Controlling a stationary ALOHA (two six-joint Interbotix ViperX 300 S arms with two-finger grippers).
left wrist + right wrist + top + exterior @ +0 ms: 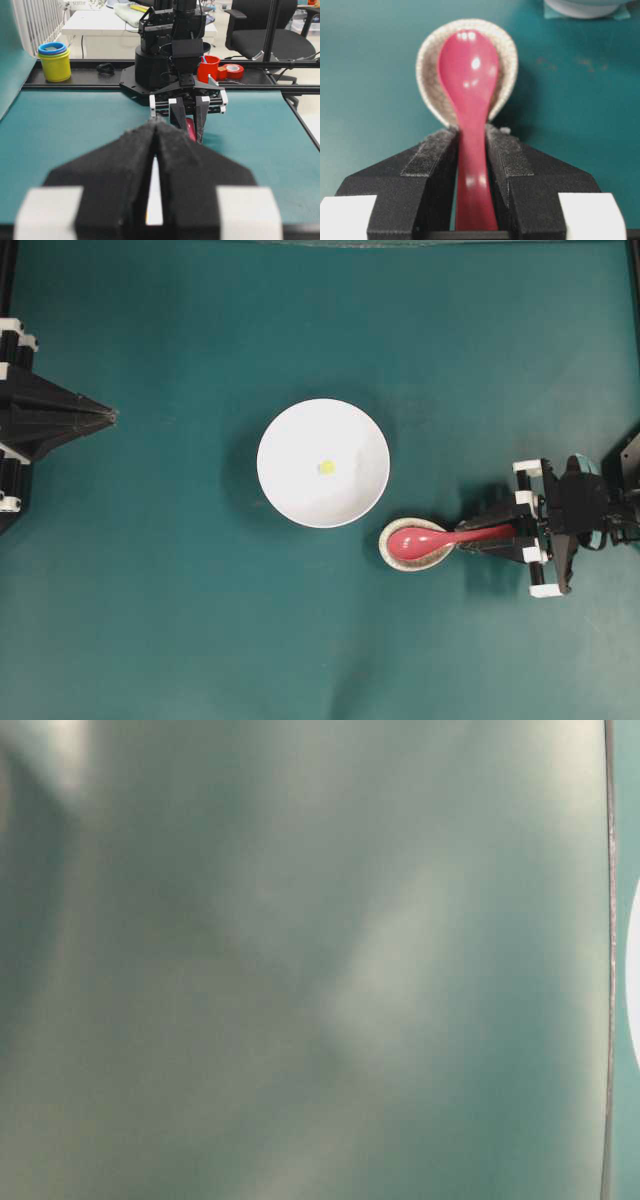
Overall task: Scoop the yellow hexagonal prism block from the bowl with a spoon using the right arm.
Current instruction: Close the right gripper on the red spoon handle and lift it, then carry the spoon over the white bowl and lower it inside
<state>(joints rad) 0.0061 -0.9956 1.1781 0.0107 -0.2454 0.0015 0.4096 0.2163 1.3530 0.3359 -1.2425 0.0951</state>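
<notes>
Glossy red spoon point(470, 85), speckled oval rest point(427, 65)

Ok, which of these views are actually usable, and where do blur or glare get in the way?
Overhead: sharp and evenly lit; bowl, yellow block and spoon read clearly. Table-level: a blurred teal smear, unusable. Left wrist: the left hand is soft up close, the background sharp. Right wrist: the spoon carries small glare spots, and the right hand around its handle is slightly out of focus.

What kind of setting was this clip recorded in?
Most likely a robotics lab or office workspace: a teal mat covers the bench holding the white bowl, while the left wrist view shows an office chair, a white desk and a red tape roll behind it.
</notes>
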